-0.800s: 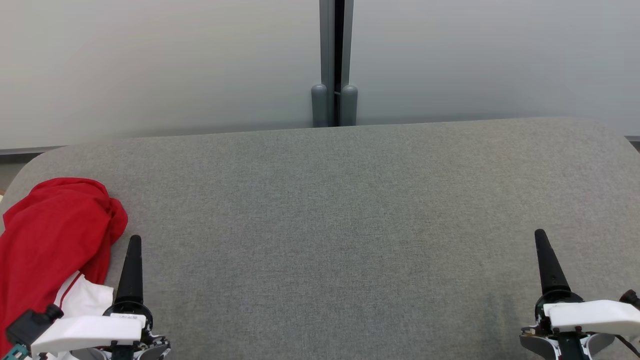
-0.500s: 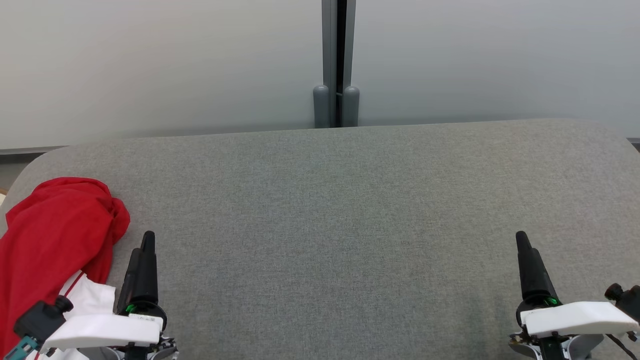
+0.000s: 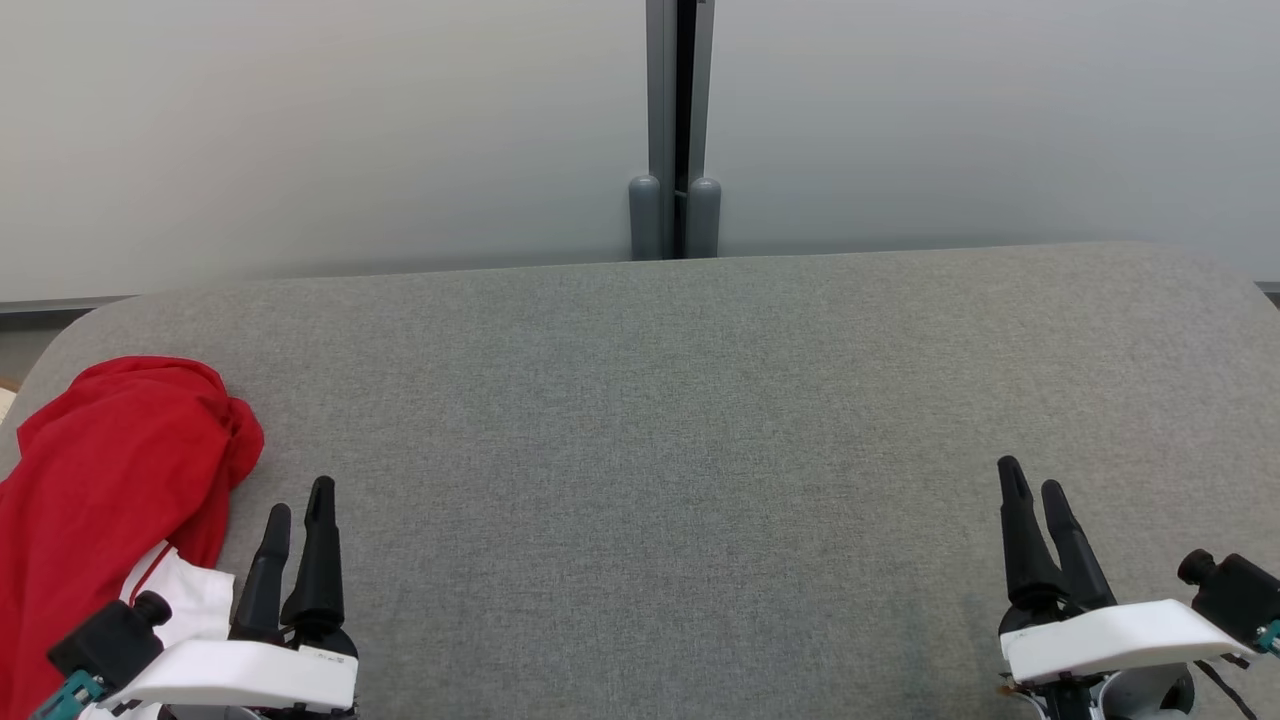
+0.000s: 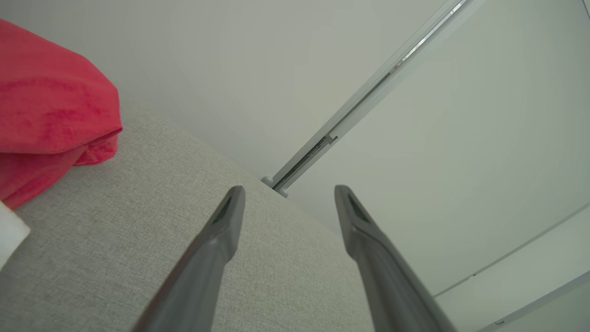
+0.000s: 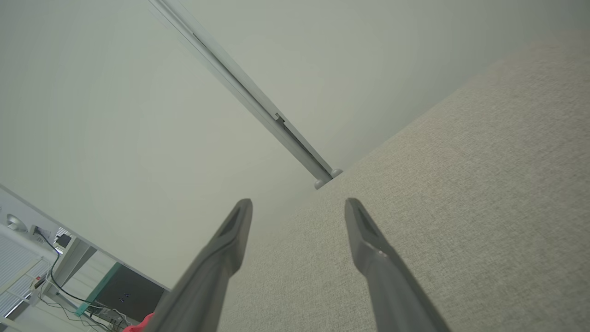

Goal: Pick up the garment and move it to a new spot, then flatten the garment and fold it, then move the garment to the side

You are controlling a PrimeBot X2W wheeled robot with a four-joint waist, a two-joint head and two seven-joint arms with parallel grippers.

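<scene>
Red garment, perhaps white-lined, crumpled at grey cushion left end; left claw, right claw spread, empty.

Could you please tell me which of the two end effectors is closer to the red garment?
The left end effector, just beside the red garment; the right end effector sits far across the grey cushion.

A grey fabric-covered counter with rounded far corners stands before pale wall panels. Behind the middle of its far edge, a grey vertical post splits the panels, ending in two rounded caps.
</scene>
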